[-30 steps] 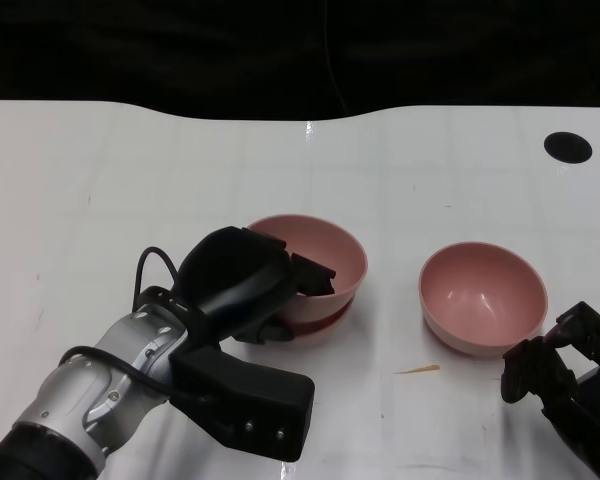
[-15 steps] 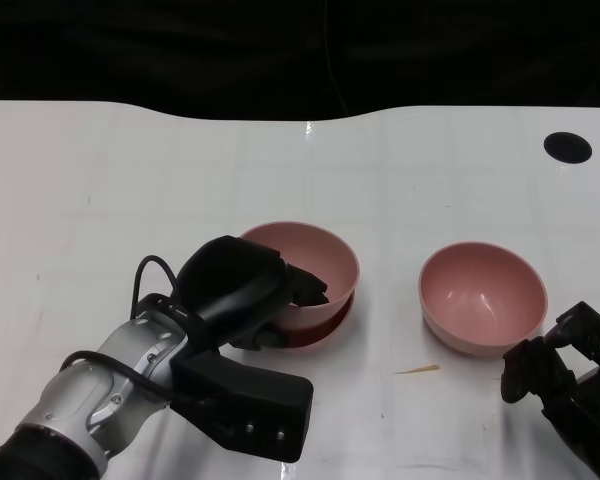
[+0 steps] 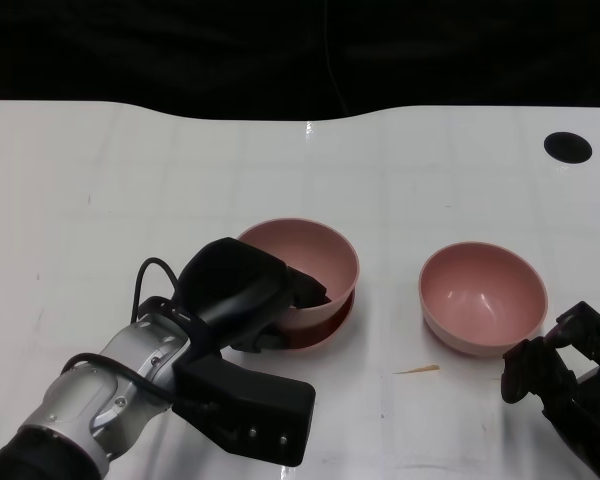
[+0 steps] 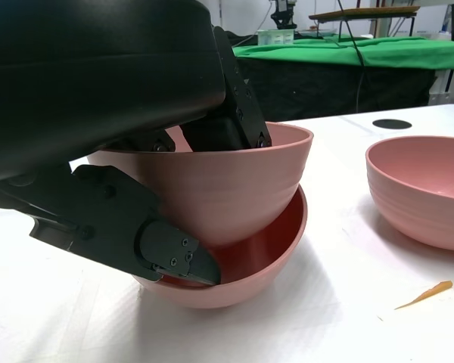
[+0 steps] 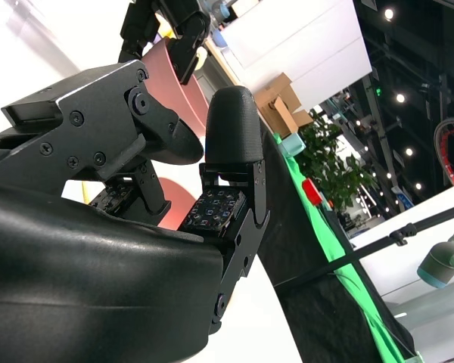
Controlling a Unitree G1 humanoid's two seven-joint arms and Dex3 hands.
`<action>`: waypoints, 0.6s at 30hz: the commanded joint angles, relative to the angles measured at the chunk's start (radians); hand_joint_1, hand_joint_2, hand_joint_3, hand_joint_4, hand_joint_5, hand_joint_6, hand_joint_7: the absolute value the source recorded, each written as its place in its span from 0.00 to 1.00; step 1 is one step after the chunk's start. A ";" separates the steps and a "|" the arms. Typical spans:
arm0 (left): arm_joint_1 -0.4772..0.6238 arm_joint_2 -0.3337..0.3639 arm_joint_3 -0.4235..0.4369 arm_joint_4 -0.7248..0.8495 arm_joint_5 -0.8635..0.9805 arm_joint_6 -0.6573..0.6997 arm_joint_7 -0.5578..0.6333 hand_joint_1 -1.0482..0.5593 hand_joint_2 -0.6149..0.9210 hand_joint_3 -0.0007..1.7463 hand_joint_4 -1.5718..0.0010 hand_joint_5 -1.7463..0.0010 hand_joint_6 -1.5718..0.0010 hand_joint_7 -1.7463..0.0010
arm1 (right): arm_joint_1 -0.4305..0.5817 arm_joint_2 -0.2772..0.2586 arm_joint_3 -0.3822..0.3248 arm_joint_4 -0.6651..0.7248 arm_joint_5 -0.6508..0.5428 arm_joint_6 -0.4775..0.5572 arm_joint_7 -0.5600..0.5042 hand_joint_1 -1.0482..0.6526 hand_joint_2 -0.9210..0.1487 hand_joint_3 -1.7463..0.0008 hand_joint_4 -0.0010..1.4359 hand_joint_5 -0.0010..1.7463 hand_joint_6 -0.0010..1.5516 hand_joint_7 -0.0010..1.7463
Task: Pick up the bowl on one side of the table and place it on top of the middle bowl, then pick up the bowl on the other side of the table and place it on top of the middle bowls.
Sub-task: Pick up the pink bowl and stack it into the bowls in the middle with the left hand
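White flat table (image 3: 180,170) | left hand (image 3: 242,290) letting go of a pink round bowl (image 3: 305,250) inside the middle pink bowl (image 4: 250,265) | right hand (image 3: 560,370) at 4 o'clock, fingers apart, empty

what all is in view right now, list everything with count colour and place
upper bowl: 1, pink, being let go at its rim, sitting tilted inside the middle bowl
middle bowl: 1, pink outside with a darker red inside, mid-table under the upper bowl
side bowl: 1, pink, on the table toward the robot's right, standing alone
sliver: 1, orange, flat on the table near the side bowl
round hole: 1, black, far right corner of the table
table: 1, white, under everything
left hand: 1, black, on a silver forearm, letting go of the upper bowl's rim
right hand: 1, black, near the side bowl, holding nothing
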 commanded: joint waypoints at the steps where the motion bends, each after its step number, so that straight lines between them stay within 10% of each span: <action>1: 0.022 0.015 0.003 -0.034 0.004 0.022 -0.002 0.23 1.00 0.22 0.51 0.98 0.45 1.00 | 0.003 -0.015 -0.011 -0.003 0.006 -0.003 0.004 0.59 0.31 0.38 0.63 0.93 0.60 0.68; 5: 0.035 0.021 -0.002 -0.059 0.013 0.044 -0.011 0.08 1.00 0.33 0.66 1.00 0.55 1.00 | 0.005 -0.014 -0.009 -0.010 -0.005 -0.005 -0.011 0.59 0.31 0.39 0.63 0.93 0.60 0.68; 18: 0.050 0.033 -0.008 -0.103 0.022 0.078 -0.038 0.04 1.00 0.39 0.74 1.00 0.62 1.00 | 0.002 -0.017 -0.010 -0.007 0.004 0.003 -0.004 0.59 0.30 0.39 0.63 0.94 0.61 0.68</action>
